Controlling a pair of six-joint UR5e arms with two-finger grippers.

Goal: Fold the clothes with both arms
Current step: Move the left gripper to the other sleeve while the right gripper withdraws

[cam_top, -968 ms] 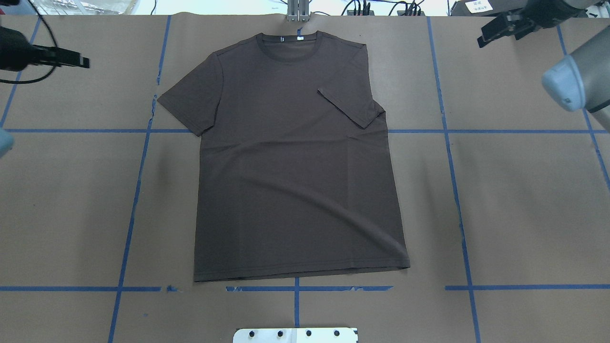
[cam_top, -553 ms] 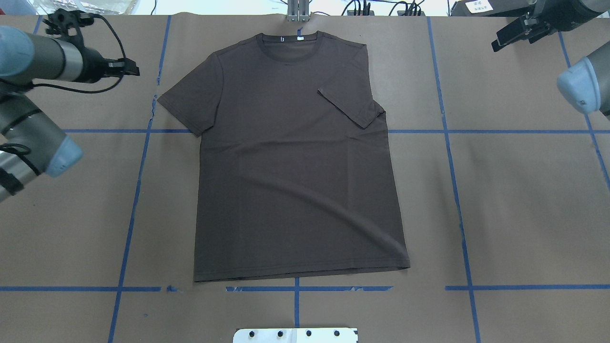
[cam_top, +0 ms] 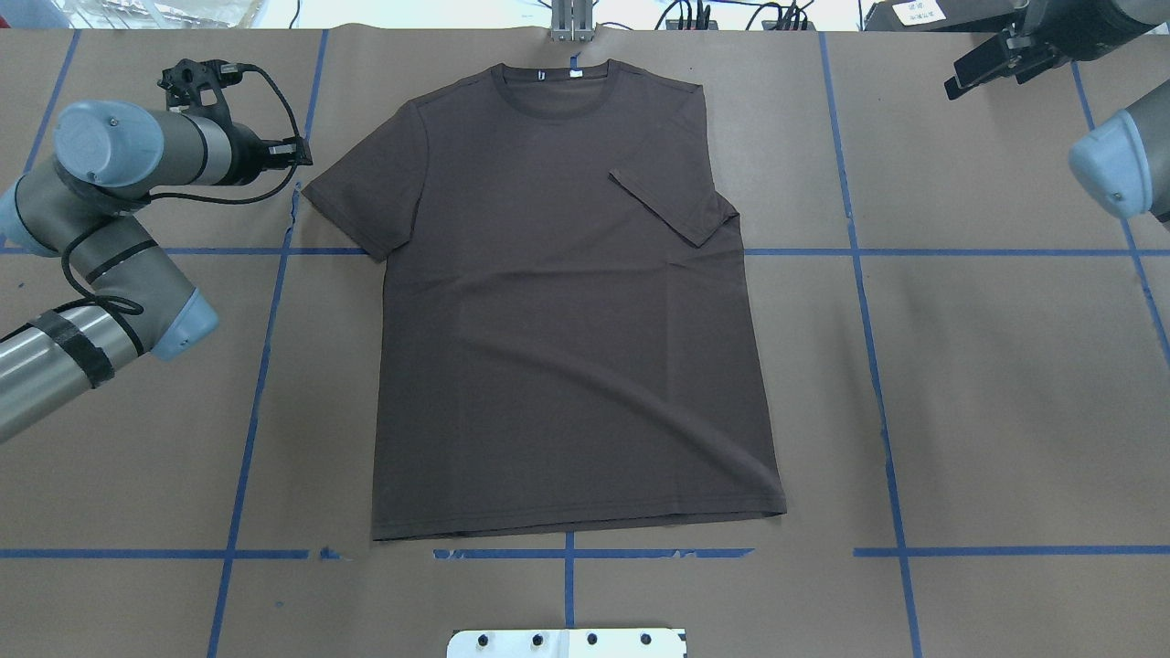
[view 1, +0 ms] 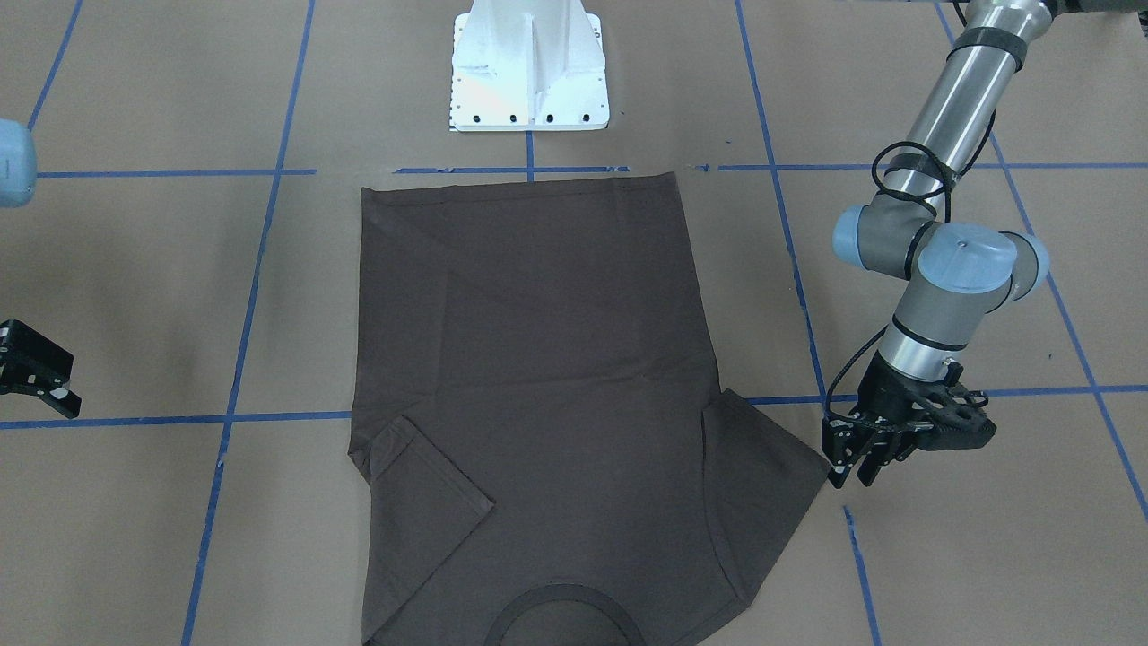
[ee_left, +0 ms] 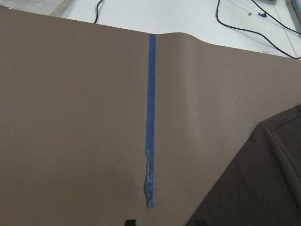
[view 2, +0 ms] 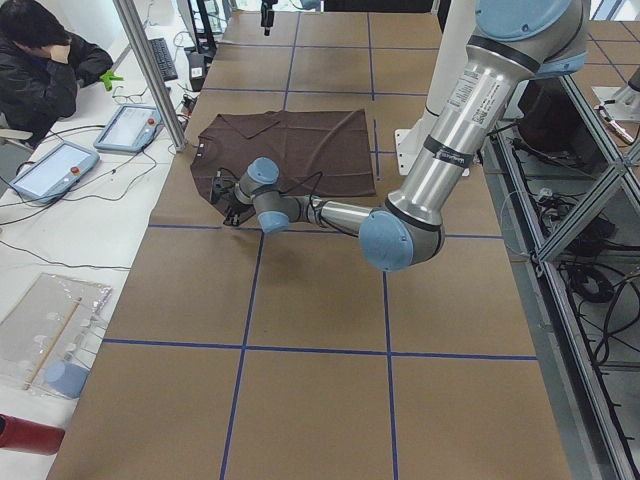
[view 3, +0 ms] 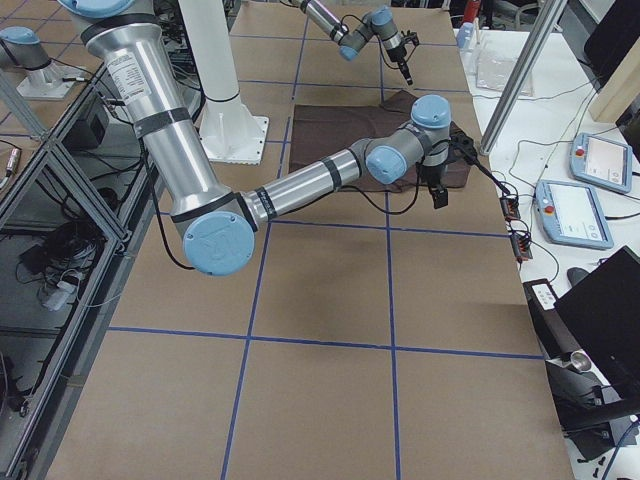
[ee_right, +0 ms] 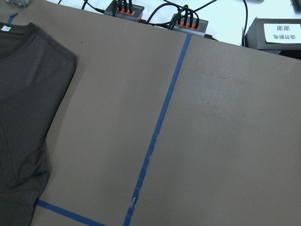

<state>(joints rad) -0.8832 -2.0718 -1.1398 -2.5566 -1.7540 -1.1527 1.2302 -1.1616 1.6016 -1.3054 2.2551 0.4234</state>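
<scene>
The dark grey-brown T-shirt lies flat on the brown paper, collar at the far edge. One sleeve is folded in over the body; the other sleeve lies spread out. My left gripper is open and empty, low over the paper just beside that spread sleeve's tip. It also shows in the front view next to the sleeve. The left wrist view shows the sleeve edge. My right gripper is open and empty, well off to the shirt's far right, also in the front view.
The white pedestal plate sits at the near edge, behind the hem. Blue tape lines grid the paper. A metal post and power strips stand at the far edge. A seated person and tablets are beyond.
My left arm has swung in from the left edge and brought its gripper to the spread sleeve's tip. My right gripper drew back slightly to the far right, then stayed. The shirt has not moved.
</scene>
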